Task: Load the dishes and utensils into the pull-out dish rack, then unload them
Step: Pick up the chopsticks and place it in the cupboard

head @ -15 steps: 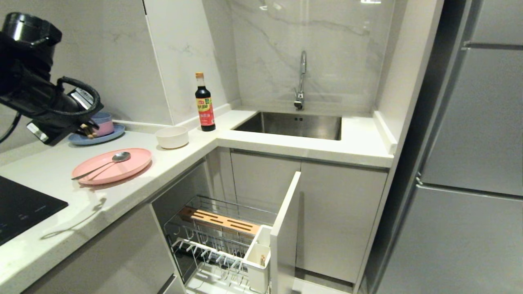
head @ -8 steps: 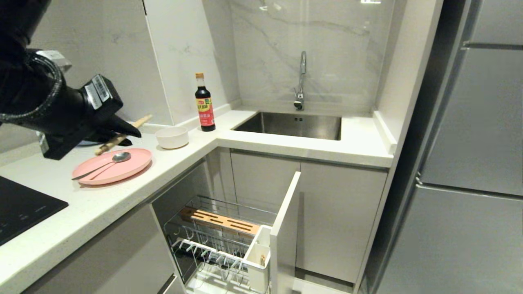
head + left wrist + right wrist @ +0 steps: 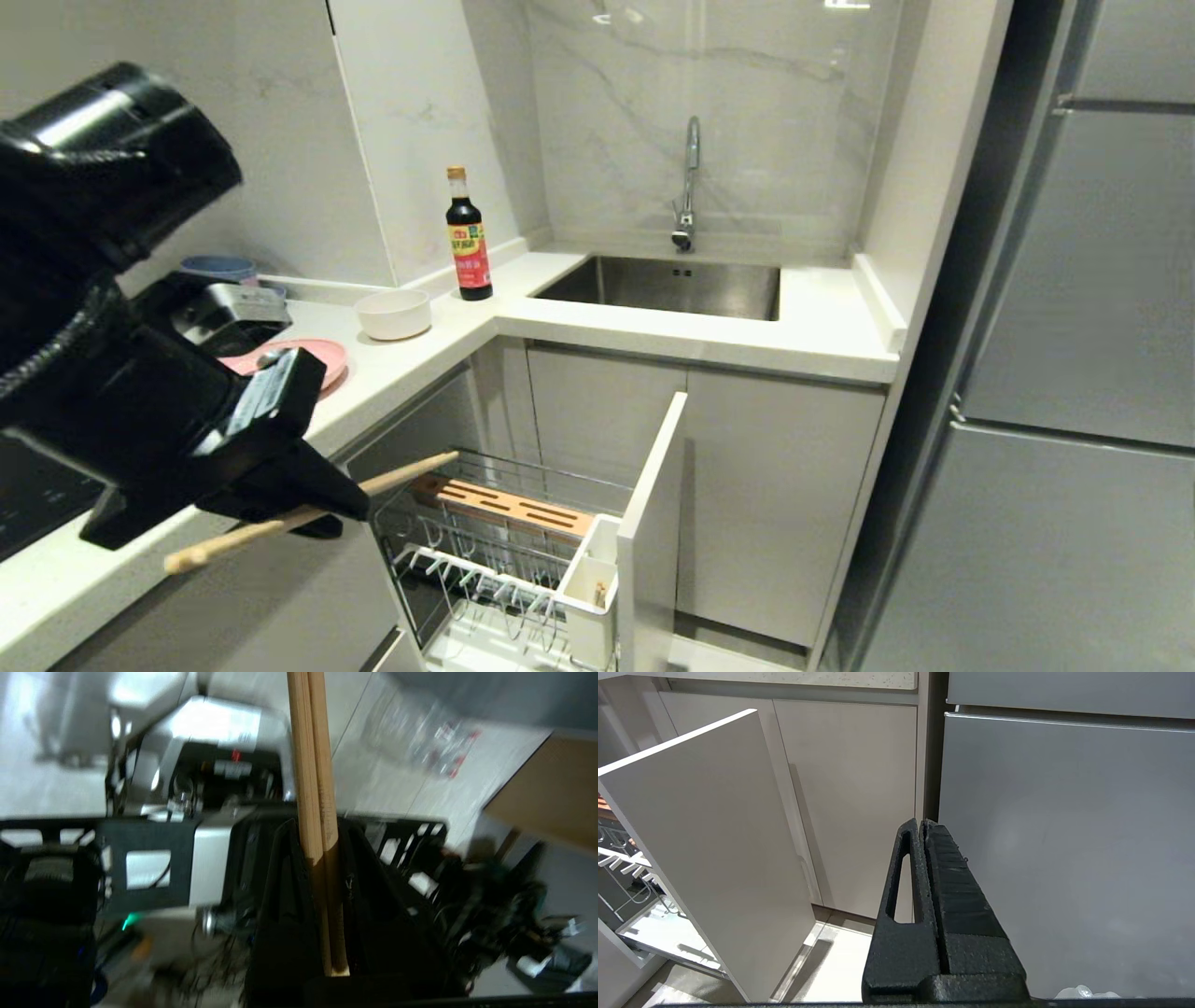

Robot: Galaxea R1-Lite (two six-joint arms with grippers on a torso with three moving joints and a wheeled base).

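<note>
At the near left, off the tabletop edge, your left claw is clamped on the pair of light wooden chopsticks, held nearly level. Tip them upright, then lower into the white utensil cup of the chrome wire pull-out rack.

bowl on counter left of sink, dish rack below counter
</note>
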